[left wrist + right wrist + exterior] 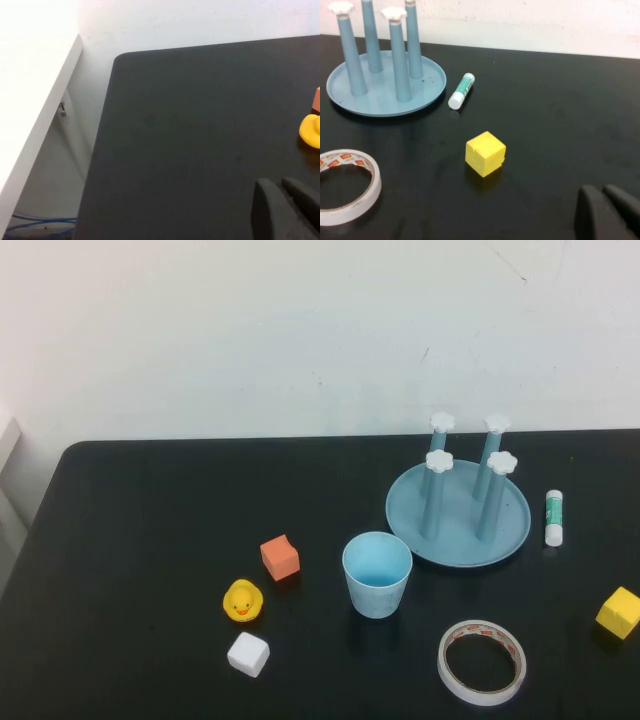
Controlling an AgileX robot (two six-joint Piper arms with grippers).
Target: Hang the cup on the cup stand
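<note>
The light blue cup (377,574) stands upright, mouth up, near the middle of the black table, just left of the cup stand (458,510). The stand is a round blue dish with four upright posts with white flower caps; it also shows in the right wrist view (385,87). Neither arm shows in the high view. My left gripper (281,188) is shut and empty over the table's left part, near the yellow duck. My right gripper (602,192) is shut and empty over the table's right part, near the yellow cube. The cup is in neither wrist view.
An orange cube (280,557), a yellow duck (243,601) and a white cube (248,654) lie left of the cup. A white tape ring (482,662), a glue stick (554,517) and a yellow cube (618,612) lie to the right. The table's left edge (102,135) drops off.
</note>
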